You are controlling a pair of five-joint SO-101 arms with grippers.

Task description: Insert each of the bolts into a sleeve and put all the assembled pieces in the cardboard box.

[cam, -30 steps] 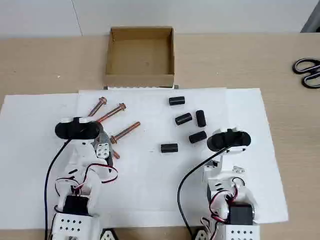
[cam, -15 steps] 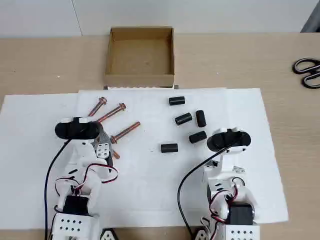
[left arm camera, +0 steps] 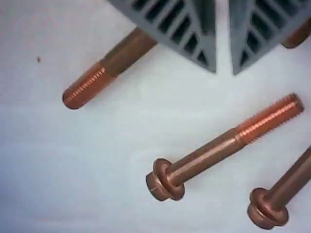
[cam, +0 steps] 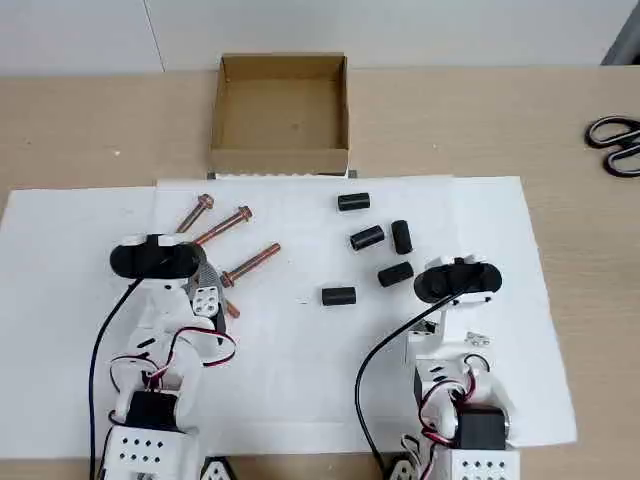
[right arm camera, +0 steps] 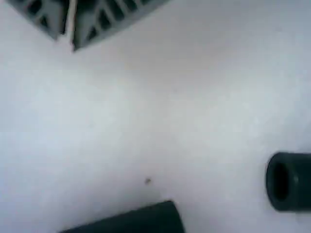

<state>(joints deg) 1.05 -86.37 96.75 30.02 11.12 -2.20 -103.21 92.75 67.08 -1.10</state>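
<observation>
Four copper-coloured flanged metal bolts [cam: 250,264] lie loose on the left half of a white paper sheet [cam: 300,380]. Three are fanned side by side on a slant. The fourth bolt [cam: 231,310] shows just its end beside the left arm. Five short black cylindrical sleeves [cam: 367,238] are scattered on the right half of the sheet, each lying on its side, and all of them lie well apart from the bolts. The open brown cardboard box [cam: 280,158] sits on the light wooden counter [cam: 100,130] just beyond the sheet's far edge, with its bare floor showing. In the left wrist view, the left end effector [left arm camera: 223,68] is clenched to a thin slit and grasps nothing. It is low over the paper, and the nearest of the three fanned bolts runs crosswise beneath its grey ribbed fingers [left arm camera: 189,29], threaded end sticking out to one side. Two more bolts lie near it, one in full length [left arm camera: 223,145] and one cut off by the picture's edge [left arm camera: 282,199]. The right end effector [right arm camera: 68,41] is likewise clenched, with a narrow gap between its fingers [right arm camera: 112,17] and nothing held. It is above bare paper, with one sleeve seen end-on [right arm camera: 289,180] and another on its side [right arm camera: 131,218] near it. Black-handled scissors [cam: 615,145] rest on the counter at the far right, off the sheet.
</observation>
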